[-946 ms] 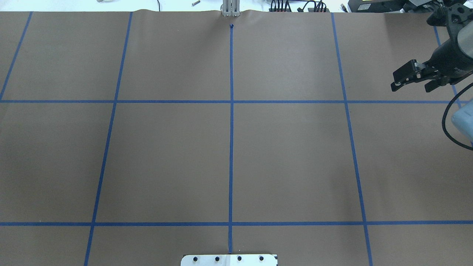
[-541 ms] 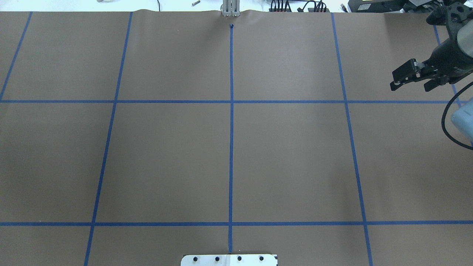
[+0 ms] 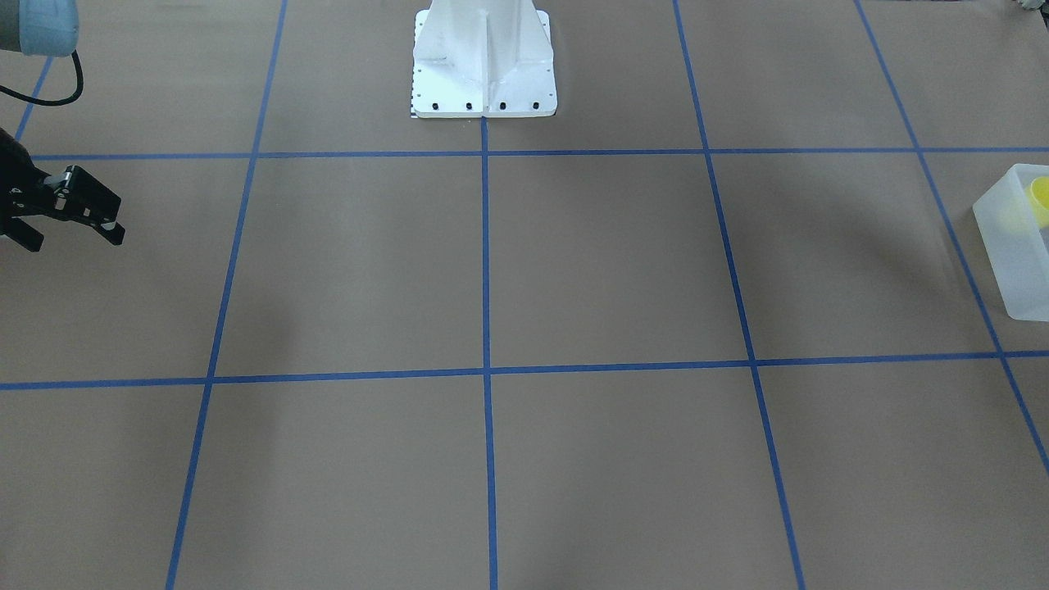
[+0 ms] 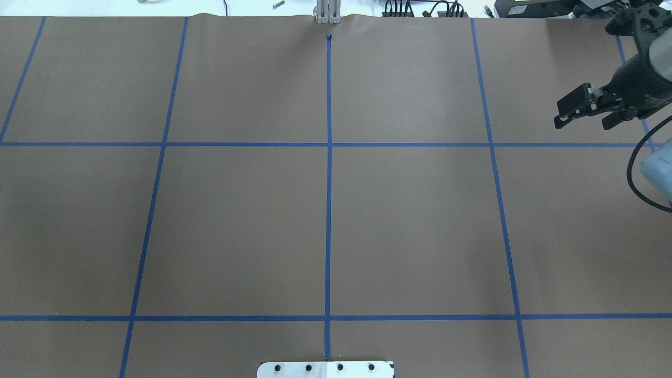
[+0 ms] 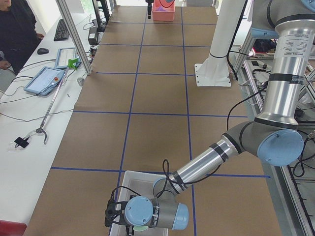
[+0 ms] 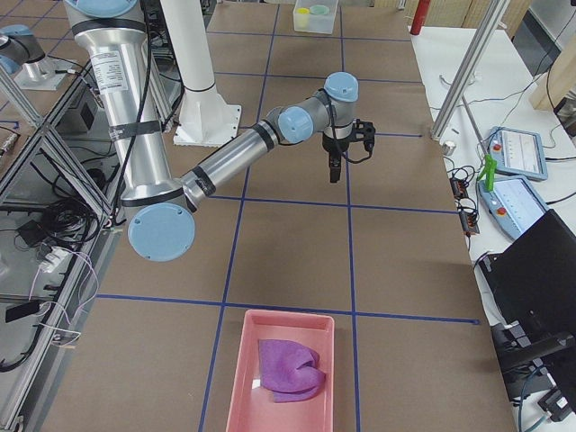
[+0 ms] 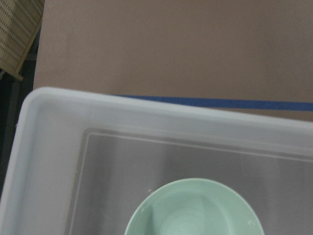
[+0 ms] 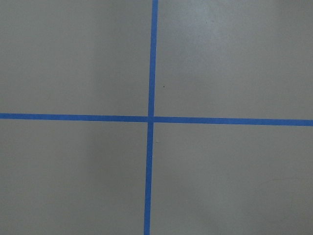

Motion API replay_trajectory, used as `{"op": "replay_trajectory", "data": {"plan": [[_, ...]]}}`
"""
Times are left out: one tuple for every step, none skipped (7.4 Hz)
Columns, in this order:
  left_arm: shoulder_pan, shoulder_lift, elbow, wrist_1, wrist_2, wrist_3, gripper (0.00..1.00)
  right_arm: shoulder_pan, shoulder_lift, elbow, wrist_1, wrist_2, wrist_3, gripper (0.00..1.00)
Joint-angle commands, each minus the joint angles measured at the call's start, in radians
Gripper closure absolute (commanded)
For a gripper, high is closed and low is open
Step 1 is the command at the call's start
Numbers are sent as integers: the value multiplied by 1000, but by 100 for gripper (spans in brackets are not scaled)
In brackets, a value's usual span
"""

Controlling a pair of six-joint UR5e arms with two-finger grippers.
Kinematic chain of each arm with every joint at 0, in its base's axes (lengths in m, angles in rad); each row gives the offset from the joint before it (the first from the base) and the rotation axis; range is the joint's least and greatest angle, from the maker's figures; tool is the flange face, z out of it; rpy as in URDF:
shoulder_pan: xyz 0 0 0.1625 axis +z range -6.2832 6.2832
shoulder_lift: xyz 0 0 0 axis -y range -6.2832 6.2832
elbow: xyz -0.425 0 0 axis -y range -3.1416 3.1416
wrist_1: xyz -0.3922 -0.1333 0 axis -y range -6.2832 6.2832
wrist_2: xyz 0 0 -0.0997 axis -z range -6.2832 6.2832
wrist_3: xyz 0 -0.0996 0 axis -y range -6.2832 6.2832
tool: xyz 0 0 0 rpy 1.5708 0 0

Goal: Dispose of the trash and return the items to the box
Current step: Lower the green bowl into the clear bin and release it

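The right gripper has its fingers spread apart with nothing between them. It hangs above bare table at the robot's far right, well apart from every task item. The left gripper shows only in the side view from the robot's left, where it sits over the box. Whether its fingers are parted or closed cannot be told, and its own wrist view shows no fingers at all.

That wrist camera looks straight down on the mint-green bowl. The bowl lies on the box floor, near the middle and clear of the rim. The yellow cup is in the same box, at the table's left end. At the opposite end, a purple cloth lies in a pink tray.

Judged from this, returning the items is all but done. The next move calls for the left arm to rise straight up, clear of the box walls, without dragging the bowl along.
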Motion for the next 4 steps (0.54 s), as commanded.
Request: {"op": "replay_trajectory", "data": {"plan": [[-82,-52,-207,218,-24,-32,1,0,-5,-2,-1,-2,-2,0],[-82,-54,-368,385,-5,-50,1,0,-5,-2,-6,-12,-2,0],[-80,-37,-537,497,82,-104,1,0,-8,-3,-9,-31,-6,0],[-61,-8,-666,597,94,-127,1,2,-15,-12,-9,-32,-12,0]]}}
